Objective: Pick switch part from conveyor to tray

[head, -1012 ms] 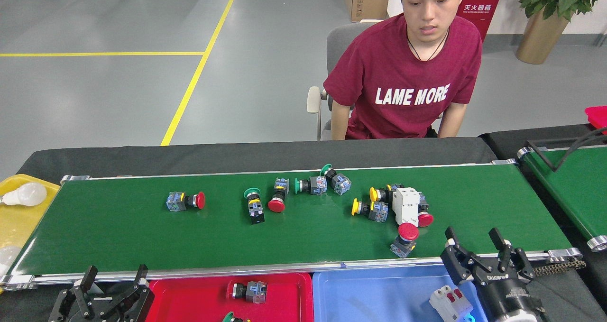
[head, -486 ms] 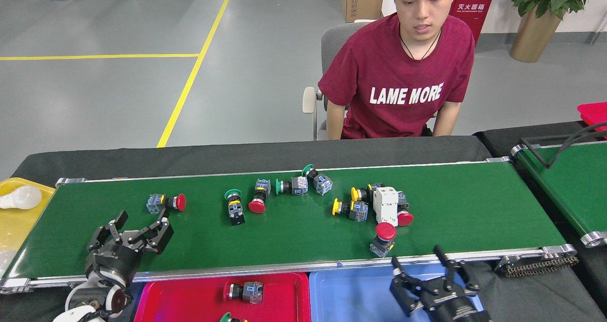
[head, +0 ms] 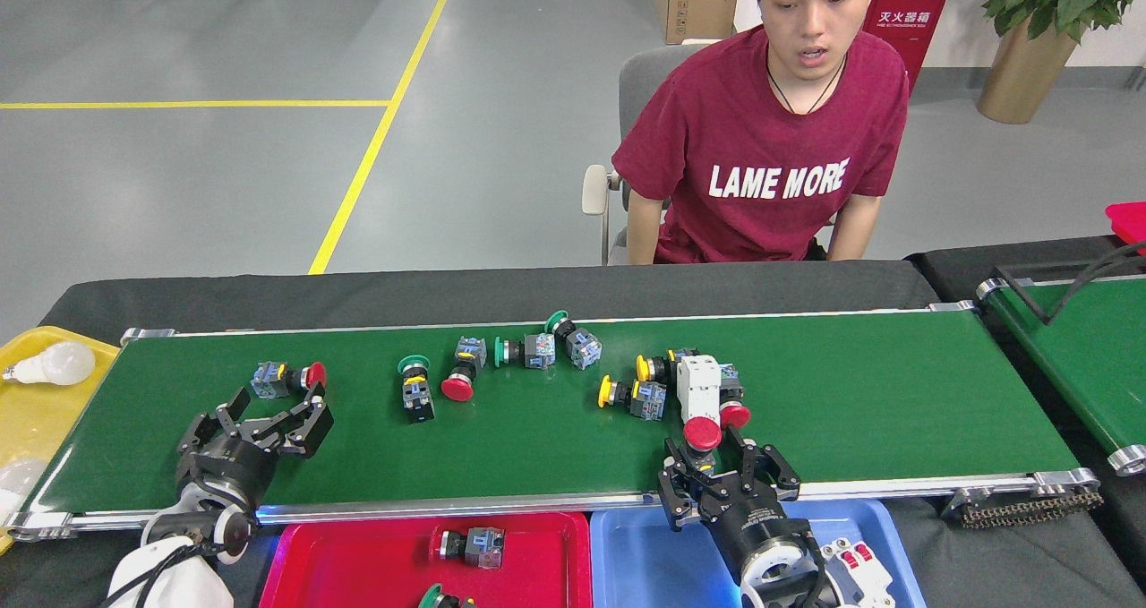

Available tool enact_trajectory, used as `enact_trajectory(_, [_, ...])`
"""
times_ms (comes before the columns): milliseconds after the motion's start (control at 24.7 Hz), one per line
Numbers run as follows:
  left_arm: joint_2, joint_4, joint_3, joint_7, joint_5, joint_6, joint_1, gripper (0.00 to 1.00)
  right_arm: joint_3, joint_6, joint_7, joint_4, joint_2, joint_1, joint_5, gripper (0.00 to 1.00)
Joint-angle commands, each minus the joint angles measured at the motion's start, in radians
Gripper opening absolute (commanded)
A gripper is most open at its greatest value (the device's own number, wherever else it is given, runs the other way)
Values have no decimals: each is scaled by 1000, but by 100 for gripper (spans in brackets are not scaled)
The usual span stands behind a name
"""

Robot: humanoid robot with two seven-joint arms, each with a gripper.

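Holding two switches: red tray; breaker: blue tray.

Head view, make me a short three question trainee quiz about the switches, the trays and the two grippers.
1. True or false: the red tray already holds a red-capped switch.
2. Which gripper is at the lone red-capped switch at the left end of the conveyor? A left gripper B right gripper
3. Fill in: the white breaker lies in the ___ tray.

Key: 1 true; 2 A; 3 blue
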Motion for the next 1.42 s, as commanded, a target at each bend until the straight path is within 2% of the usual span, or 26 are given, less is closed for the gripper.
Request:
enact_trajectory(0, [24, 60, -6, 18, -18, 28, -59, 100, -2, -72, -11, -12, -7, -20, -7, 1])
enact_trajectory(162, [53, 170, -67, 87, -25, 123, -125, 100, -5, -147, -10, -35, -27, -22, -70, 1])
enact_trajectory(324, [61, 294, -125, 150, -24, 255, -204, 97, -7, -300, -7, -156, -91, -6, -153, 2])
enact_trajectory(364, [61, 325, -131, 167, -24, 264, -215, 90, -7, -353, -7, -181, -103, 0, -168, 2])
enact_trajectory(405, [61, 343, -136, 184, -24, 264, -220, 78, -5, -396, -7, -196, -103, 6, -170, 2])
enact_trajectory(445, [61, 357, -142, 201, -24, 263, -220, 58, 1, -422, -4, -202, -93, 5, -171, 2])
enact_trajectory(486, [59, 365, -147, 210, -18, 257, -220, 38, 22, -432, -4, -201, -59, -2, -167, 2])
enact_trajectory(526, [56, 369, -148, 213, -15, 255, -220, 27, 68, -428, -2, -196, -24, -15, -161, 3])
enact_trajectory(567, [49, 369, -150, 214, -15, 255, -220, 23, 124, -403, 4, -188, -1, -38, -139, 11])
enact_trajectory(648, [44, 369, -153, 236, -18, 255, -218, 15, 243, -241, 28, -153, 35, -71, -72, 94])
enact_trajectory(729, [44, 368, -171, 264, -15, 255, -217, 11, 317, -159, 36, -115, 64, -98, -56, 98])
enact_trajectory(850, [50, 346, -193, 290, -13, 240, -198, 8, 325, -164, 38, -118, 58, -103, -58, 98])
enact_trajectory(931, [55, 284, -194, 291, -13, 168, -154, 7, 315, -155, 38, -128, 45, -101, -60, 98])
enact_trajectory(972, [61, 208, -193, 291, -15, 97, -111, 7, 291, -155, 38, -144, 30, -95, -60, 98])
enact_trajectory(1093, [99, -78, -185, 283, -12, -138, 87, 7, 136, -161, 35, -217, -27, -32, -61, 98])
enact_trajectory(1174, [110, -267, -173, 282, -9, -256, 234, 8, 33, -164, 28, -260, -62, 9, -61, 98])
enact_trajectory(1377, [105, -597, -167, 274, -7, -362, 506, 10, -198, -158, -39, -271, -156, 124, -98, 97])
